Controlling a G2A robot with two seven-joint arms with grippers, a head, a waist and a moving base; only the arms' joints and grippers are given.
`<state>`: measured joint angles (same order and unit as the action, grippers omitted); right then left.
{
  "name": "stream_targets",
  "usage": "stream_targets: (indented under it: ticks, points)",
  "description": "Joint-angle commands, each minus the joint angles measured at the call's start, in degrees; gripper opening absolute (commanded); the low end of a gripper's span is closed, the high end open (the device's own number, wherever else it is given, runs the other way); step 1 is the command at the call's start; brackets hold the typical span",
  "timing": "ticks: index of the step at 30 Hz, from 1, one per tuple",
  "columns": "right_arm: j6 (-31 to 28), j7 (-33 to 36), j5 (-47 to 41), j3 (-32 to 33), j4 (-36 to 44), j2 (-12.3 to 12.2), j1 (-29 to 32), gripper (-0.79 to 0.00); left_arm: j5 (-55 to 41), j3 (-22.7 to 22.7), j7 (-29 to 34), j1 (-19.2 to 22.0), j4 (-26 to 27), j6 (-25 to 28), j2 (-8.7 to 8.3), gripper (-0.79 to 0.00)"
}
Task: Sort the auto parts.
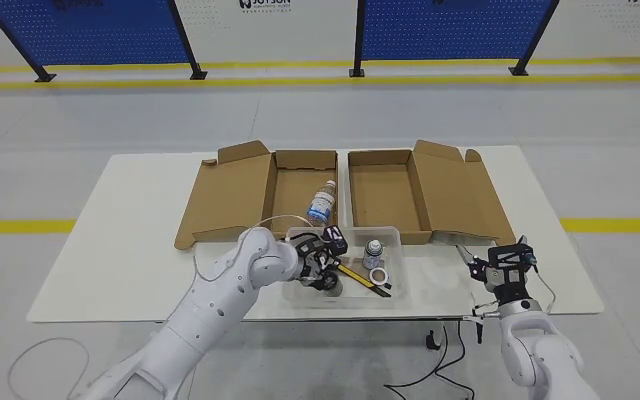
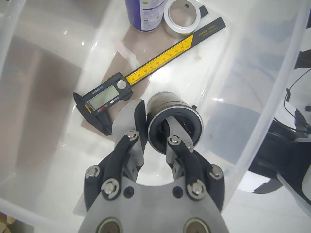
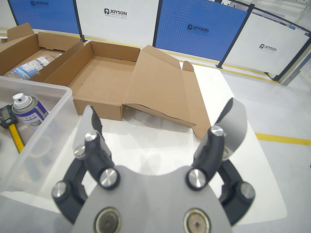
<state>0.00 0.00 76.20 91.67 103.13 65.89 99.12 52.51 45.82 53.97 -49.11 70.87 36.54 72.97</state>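
White table [image 1: 130, 230] carrying a clear plastic bin [image 2: 279, 73]. In the bin, beside a black-and-yellow digital caliper [image 2: 155, 64]: a short silver metal cylinder bearing [image 2: 170, 107] with a black-rimmed bore, long axis near upright, open end facing up. The left gripper [image 2: 155, 120] pinches its wall, one finger inside the bore and one outside. The right gripper [image 3: 160, 107] is spread wide over the table beside the bin.

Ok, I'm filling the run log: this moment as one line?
left gripper shut on bearing in bin | right gripper open over table | caliper, spray can, ring also in bin
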Motion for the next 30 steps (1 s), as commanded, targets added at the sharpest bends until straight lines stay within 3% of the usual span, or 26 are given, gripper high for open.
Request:
stream_targets:
  ticks: [1,6,9,20,30]
  points:
    - [0.0,0.0,0.0,0.0,0.0,0.0,0.0,0.0,-0.04,-0.26,-0.08,0.46,-0.52,0.3,0.06,-0.683]
    - [0.0,0.0,0.0,0.0,0.0,0.0,0.0,0.0,0.15,-1.18,-0.51,1.17,-1.65,1.1,0.23,-0.65]
    - [0.0,0.0,0.0,0.0,0.0,0.0,0.0,0.0,0.03,-1.27,-1.53,1.36,-1.92,0.59,0.3,-0.785]
    - [0.0,0.0,0.0,0.0,0.0,0.0,0.0,0.0,0.4,0.38,-5.95,1.13,-1.24,0.65,-0.32,-0.785]
    - [0.0,0.0,0.0,0.0,0.0,0.0,0.0,0.0,-2.13,6.14,-9.86,-0.92,2.01,-7.76,-1.44,-0.785]
